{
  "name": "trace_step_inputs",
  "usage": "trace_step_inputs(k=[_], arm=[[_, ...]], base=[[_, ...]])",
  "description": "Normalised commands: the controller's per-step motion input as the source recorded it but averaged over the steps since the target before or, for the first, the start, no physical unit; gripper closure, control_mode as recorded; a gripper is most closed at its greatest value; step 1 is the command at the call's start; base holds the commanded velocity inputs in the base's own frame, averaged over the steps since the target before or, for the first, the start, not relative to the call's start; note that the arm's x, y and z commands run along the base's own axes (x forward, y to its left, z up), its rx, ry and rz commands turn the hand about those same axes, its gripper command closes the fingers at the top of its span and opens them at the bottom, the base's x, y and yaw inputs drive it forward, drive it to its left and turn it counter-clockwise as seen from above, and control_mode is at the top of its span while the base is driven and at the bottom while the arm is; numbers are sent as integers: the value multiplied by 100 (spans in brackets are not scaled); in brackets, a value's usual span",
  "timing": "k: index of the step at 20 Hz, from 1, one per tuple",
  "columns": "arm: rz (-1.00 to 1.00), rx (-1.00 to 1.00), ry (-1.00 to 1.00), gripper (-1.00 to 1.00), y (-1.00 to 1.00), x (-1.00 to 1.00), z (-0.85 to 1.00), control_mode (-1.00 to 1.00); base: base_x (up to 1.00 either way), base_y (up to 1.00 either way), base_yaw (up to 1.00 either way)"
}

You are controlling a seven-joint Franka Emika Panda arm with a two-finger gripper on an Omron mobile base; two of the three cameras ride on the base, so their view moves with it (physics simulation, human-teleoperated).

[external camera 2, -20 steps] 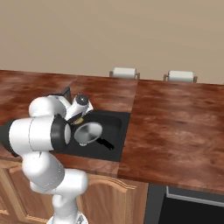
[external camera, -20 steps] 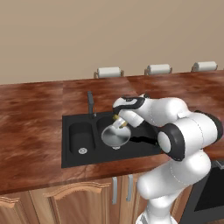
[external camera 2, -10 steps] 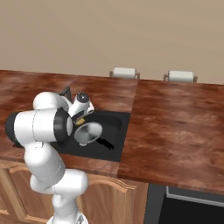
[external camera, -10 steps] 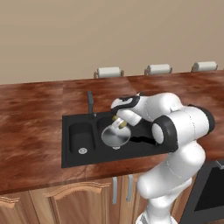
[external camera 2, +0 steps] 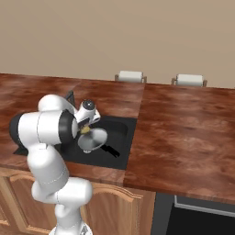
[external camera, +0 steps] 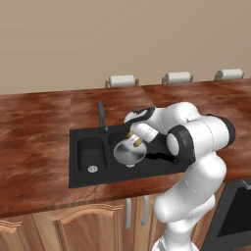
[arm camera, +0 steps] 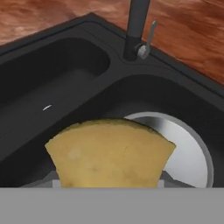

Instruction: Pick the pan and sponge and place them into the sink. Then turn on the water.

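Sponge [arm camera: 109,153], pinched in gripper [external camera: 135,141] over pan [external camera: 129,153] in sink [external camera: 78,162]: risk of landing in pan or bouncing out if released high.

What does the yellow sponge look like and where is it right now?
The sponge is a small, soft-looking yellow block with a mottled face. In the hand view it fills the space just ahead of the gripper, which holds it above the pan. The pan already lies in the larger basin of the black sink.
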Motion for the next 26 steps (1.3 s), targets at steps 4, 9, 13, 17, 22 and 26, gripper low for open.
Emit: trace_step_inputs(k=[4, 9, 13, 17, 22, 26], arm=[[0, 0, 0, 100, 0, 1, -26, -100], [0, -1, -2, 100, 0, 10, -18, -100], [0, -2, -1, 100, 0, 10, -21, -100], [0, -3, 0, 100, -1, 8, -24, -100], [0, -3, 0, 100, 0, 11, -26, -100], [0, -2, -2, 100, -2, 12, -18, -100]], base=[[0, 0, 0], [0, 0, 0], [0, 0, 0], [0, 0, 0], [0, 0, 0], [0, 0, 0]])
